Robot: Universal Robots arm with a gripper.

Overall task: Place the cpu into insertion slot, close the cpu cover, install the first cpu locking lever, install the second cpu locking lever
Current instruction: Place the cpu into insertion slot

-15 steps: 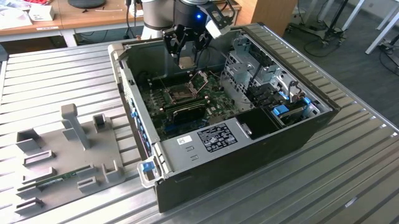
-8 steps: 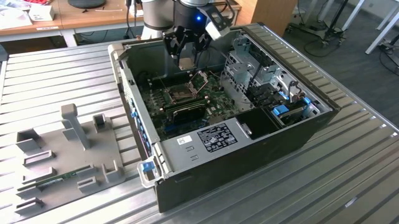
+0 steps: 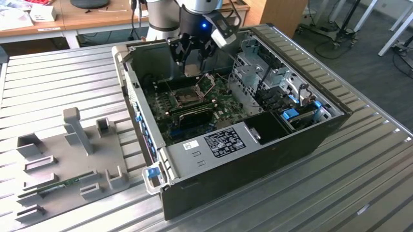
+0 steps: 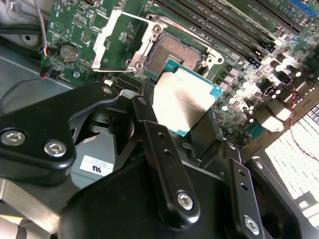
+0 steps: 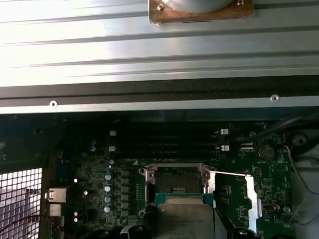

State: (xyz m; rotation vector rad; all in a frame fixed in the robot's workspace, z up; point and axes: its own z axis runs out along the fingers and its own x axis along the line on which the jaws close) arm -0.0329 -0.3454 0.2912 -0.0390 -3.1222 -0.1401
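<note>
My gripper [image 3: 191, 62] hangs inside the open computer case, shut on the cpu [image 3: 192, 69], a thin square chip with a dull metal top. In the second wrist view the cpu [image 4: 182, 102] sits between the two black fingers [image 4: 149, 132], a little above the insertion slot [image 4: 172, 54] and partly overlapping its near edge. The insertion slot [image 3: 184, 98] is a dark square socket with a silvery rim, and its pins are exposed. The cpu cover [image 4: 122, 42] stands swung open beside the slot, hinged along one edge. In the first wrist view the cpu [image 5: 184, 219] is just short of the slot [image 5: 177, 181].
The case [image 3: 310, 140] lies on a ribbed metal table [image 3: 58, 82]. Long black memory slots [image 4: 224, 25] run beside the socket. A metal drive cage [image 3: 258, 72] rises at the exterior view's right. A grey fixture tray [image 3: 65, 169] lies at the exterior view's left.
</note>
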